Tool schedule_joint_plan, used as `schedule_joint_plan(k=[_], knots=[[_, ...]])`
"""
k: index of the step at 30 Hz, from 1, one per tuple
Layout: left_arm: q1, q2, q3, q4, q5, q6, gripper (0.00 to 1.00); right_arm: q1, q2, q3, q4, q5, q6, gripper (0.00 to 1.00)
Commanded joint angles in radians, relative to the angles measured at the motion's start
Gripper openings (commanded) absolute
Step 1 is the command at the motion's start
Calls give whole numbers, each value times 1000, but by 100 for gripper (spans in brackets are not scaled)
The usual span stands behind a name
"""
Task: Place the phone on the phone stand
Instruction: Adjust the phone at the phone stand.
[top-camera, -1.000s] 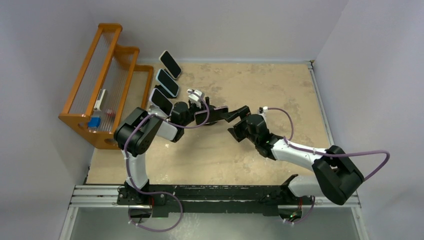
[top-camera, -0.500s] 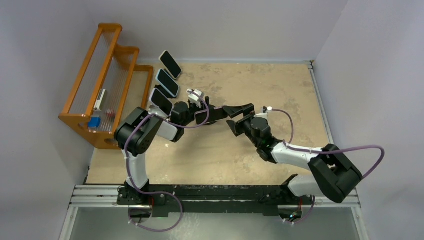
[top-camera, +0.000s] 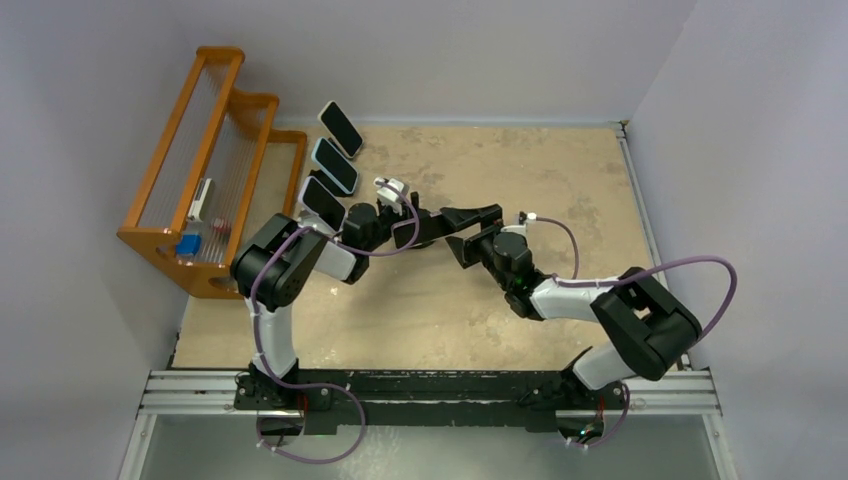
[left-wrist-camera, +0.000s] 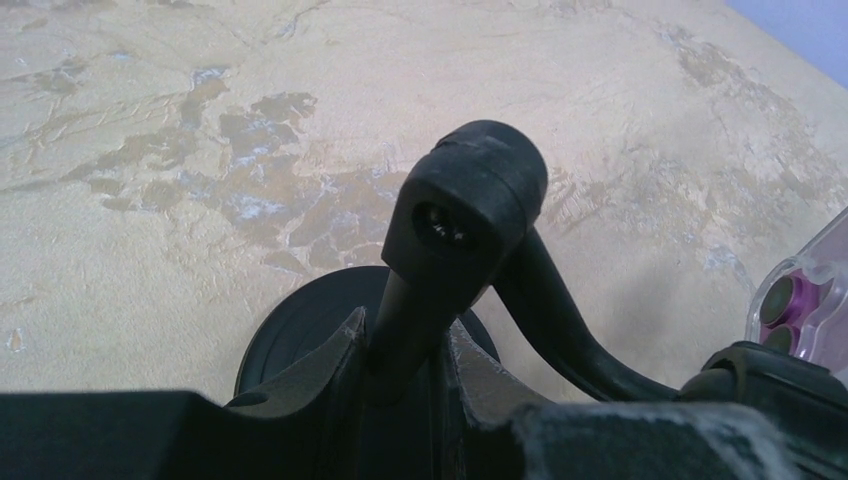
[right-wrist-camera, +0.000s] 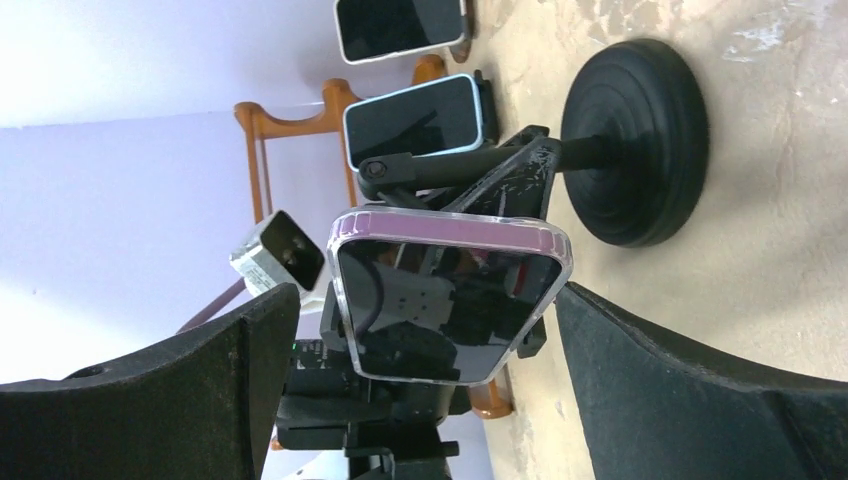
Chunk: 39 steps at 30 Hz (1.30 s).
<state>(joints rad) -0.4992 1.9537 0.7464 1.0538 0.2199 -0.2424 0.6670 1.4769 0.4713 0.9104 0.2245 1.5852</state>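
The phone (right-wrist-camera: 450, 300), dark-screened in a clear purple case, sits in the cradle of the black phone stand (right-wrist-camera: 635, 140). My right gripper (right-wrist-camera: 425, 300) is open, with one finger on each side of the phone; the left one stands apart from it, the right one close to its edge. In the top view the right gripper (top-camera: 463, 232) faces left at the stand. My left gripper (left-wrist-camera: 400, 340) is shut on the stand's stem (left-wrist-camera: 465, 200), above its round base. It is at table centre in the top view (top-camera: 425, 228). A phone corner (left-wrist-camera: 805, 300) shows at the right.
Three other phones (top-camera: 335, 165) lean on stands in a row at the back left. An orange wooden rack (top-camera: 210, 170) with small items stands at the far left. The sandy table (top-camera: 540, 160) extends right and back to the walls.
My right gripper has shifted toward the back with its jaws open, and the right arm's elbow has swung inward. The left arm has not moved.
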Motion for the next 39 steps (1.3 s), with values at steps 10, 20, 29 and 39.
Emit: schedule_joint_plan(k=[10,20,29,39], knots=[[6,24,34,1,7,-37,0,1,77,53,177,12,6,99],[5,10,28,-15,14,-19,0,0,140,114,160,-17,-41,65],[9,-53,77,-223,152,16,0,0,53,184,38,78,-549,17],[22,-49,251,-580,399,105,0,1,71,184,120,69,-965,7]])
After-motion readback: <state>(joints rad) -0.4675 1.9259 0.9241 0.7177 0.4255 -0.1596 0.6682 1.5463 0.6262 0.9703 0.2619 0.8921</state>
